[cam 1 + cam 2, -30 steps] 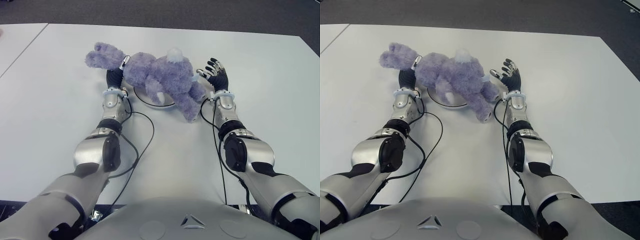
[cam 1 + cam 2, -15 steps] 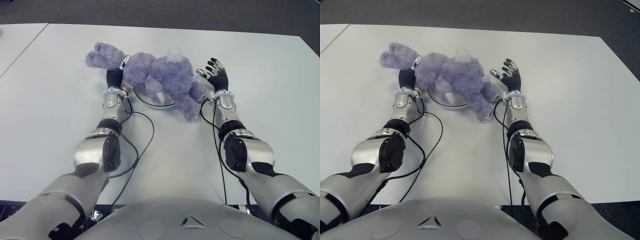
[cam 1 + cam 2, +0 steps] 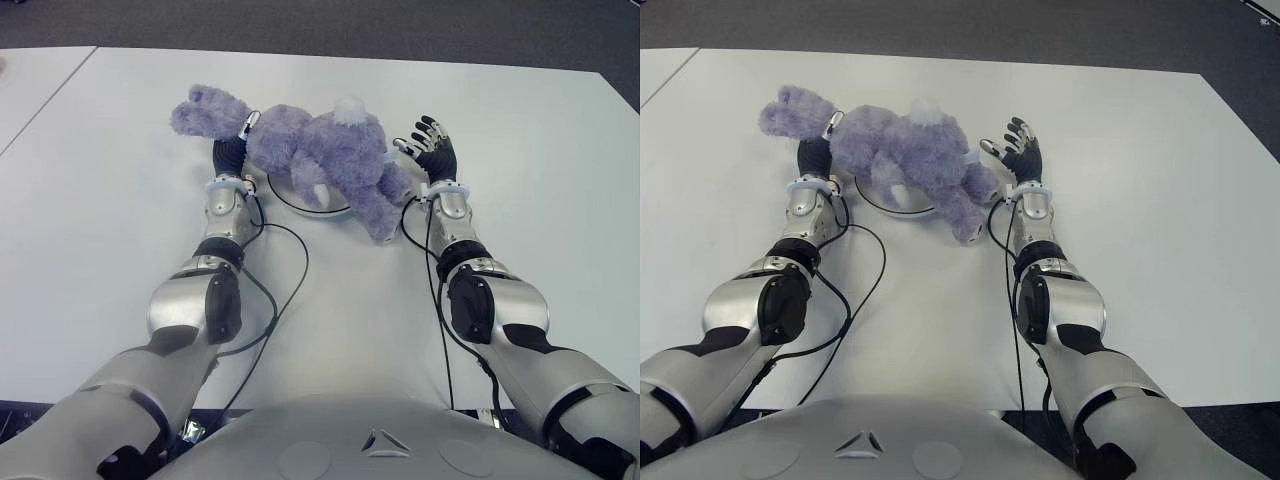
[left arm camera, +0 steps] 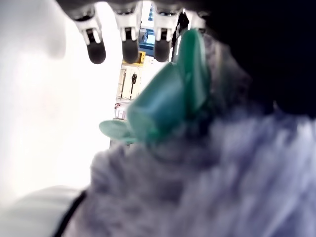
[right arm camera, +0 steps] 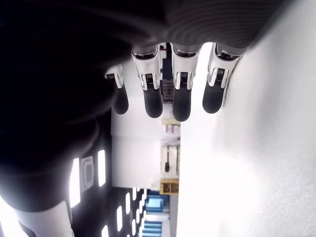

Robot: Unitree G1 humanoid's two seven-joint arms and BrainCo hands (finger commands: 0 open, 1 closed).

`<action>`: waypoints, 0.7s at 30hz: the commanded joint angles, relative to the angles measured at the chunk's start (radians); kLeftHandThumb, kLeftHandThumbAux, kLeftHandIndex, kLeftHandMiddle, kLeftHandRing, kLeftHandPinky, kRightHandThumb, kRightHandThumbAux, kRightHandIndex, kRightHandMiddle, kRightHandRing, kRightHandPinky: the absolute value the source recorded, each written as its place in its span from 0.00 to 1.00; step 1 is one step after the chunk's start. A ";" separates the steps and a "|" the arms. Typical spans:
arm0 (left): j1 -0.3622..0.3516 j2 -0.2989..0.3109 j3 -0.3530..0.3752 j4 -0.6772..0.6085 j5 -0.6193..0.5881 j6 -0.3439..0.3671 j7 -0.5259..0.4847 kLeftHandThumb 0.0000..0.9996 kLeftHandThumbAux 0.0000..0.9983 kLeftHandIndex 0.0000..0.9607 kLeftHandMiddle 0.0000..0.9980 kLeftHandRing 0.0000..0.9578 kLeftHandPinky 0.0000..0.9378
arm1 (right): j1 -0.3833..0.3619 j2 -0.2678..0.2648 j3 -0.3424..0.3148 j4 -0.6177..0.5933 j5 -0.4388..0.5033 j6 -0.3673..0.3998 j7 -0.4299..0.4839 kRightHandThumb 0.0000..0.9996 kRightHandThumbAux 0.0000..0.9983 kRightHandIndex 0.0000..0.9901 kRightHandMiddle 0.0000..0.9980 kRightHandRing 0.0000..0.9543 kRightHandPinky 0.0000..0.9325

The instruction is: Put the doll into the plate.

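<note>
A purple plush doll (image 3: 320,150) lies across a white plate with a dark rim (image 3: 290,203); its body covers most of the plate, and its head points left beyond it. My left hand (image 3: 230,155) sits against the doll's neck from the near side. In the left wrist view its fingers (image 4: 128,42) are stretched out, with the doll's fur (image 4: 222,173) and green bow (image 4: 168,98) against the palm. My right hand (image 3: 430,145) stands just right of the doll's legs, apart from them, with its fingers (image 5: 180,98) spread and nothing in them.
The white table (image 3: 540,180) stretches wide on both sides of the plate. Black cables (image 3: 290,260) trail from both wrists across the near table. A second table (image 3: 30,80) adjoins at the left, and dark floor lies beyond the far edge.
</note>
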 commanded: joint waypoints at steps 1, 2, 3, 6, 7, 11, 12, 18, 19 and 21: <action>0.225 -0.042 0.019 0.135 -0.013 0.136 0.030 0.00 0.56 0.04 0.08 0.08 0.10 | 0.196 0.048 -0.012 0.108 0.007 0.112 -0.008 0.00 0.79 0.13 0.14 0.14 0.16; 0.225 -0.042 0.019 0.135 -0.013 0.134 0.031 0.00 0.56 0.04 0.08 0.08 0.10 | 0.196 0.048 -0.011 0.108 0.006 0.111 -0.010 0.00 0.79 0.13 0.14 0.15 0.17; 0.226 -0.042 0.019 0.134 -0.013 0.130 0.030 0.00 0.56 0.05 0.08 0.08 0.10 | 0.196 0.049 -0.010 0.108 0.005 0.111 -0.011 0.00 0.79 0.13 0.14 0.15 0.17; 0.228 -0.043 0.021 0.134 -0.015 0.122 0.027 0.00 0.55 0.05 0.08 0.08 0.11 | 0.196 0.049 -0.011 0.108 0.006 0.112 -0.010 0.00 0.80 0.13 0.15 0.15 0.17; 0.227 -0.042 0.019 0.134 -0.013 0.125 0.029 0.00 0.55 0.05 0.08 0.08 0.11 | 0.196 0.049 -0.011 0.108 0.006 0.113 -0.010 0.00 0.80 0.13 0.15 0.15 0.17; 0.227 -0.040 0.017 0.134 -0.011 0.131 0.030 0.00 0.56 0.05 0.08 0.08 0.11 | 0.196 0.050 -0.010 0.109 0.006 0.115 -0.011 0.00 0.80 0.13 0.14 0.14 0.15; 0.227 -0.039 0.018 0.134 -0.012 0.131 0.029 0.00 0.56 0.05 0.08 0.08 0.11 | 0.197 0.050 -0.011 0.108 0.007 0.114 -0.011 0.00 0.80 0.13 0.14 0.14 0.15; 0.228 -0.040 0.017 0.134 -0.010 0.121 0.031 0.00 0.56 0.06 0.08 0.09 0.12 | 0.197 0.052 -0.014 0.108 0.010 0.112 -0.009 0.00 0.79 0.13 0.14 0.14 0.16; 0.228 -0.039 0.017 0.134 -0.010 0.121 0.031 0.00 0.56 0.06 0.08 0.09 0.12 | 0.197 0.052 -0.014 0.108 0.009 0.112 -0.011 0.00 0.79 0.12 0.14 0.14 0.16; 0.228 -0.038 0.015 0.134 -0.009 0.123 0.032 0.00 0.56 0.06 0.08 0.09 0.12 | 0.197 0.053 -0.013 0.108 0.008 0.113 -0.014 0.00 0.79 0.13 0.14 0.14 0.16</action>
